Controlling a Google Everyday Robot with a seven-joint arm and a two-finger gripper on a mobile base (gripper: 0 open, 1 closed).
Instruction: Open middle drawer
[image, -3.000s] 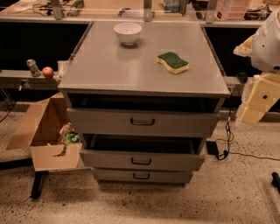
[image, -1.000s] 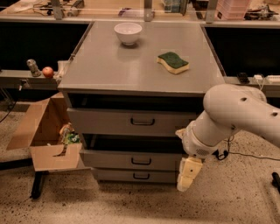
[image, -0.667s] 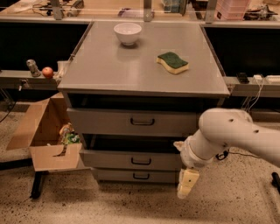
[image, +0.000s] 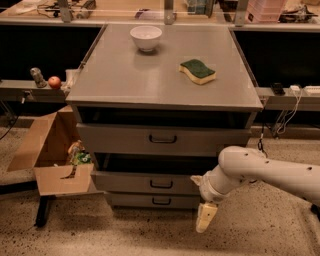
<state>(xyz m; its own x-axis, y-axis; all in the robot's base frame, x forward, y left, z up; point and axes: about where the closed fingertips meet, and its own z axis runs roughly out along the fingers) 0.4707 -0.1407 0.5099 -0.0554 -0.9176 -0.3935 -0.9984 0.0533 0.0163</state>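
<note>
Camera view shows claw low, right of middle drawer.

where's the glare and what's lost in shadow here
Camera view: soft sheen on the cabinet top beside the bowl; the gaps above the top drawer and middle drawer are black, insides unreadable; the gripper, low in front of the drawers, is evenly lit.

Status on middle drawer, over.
Gripper hangs low before grey metal cabinet, right side. Grey middle drawer: dark handle untouched. Nothing seen between them.
</note>
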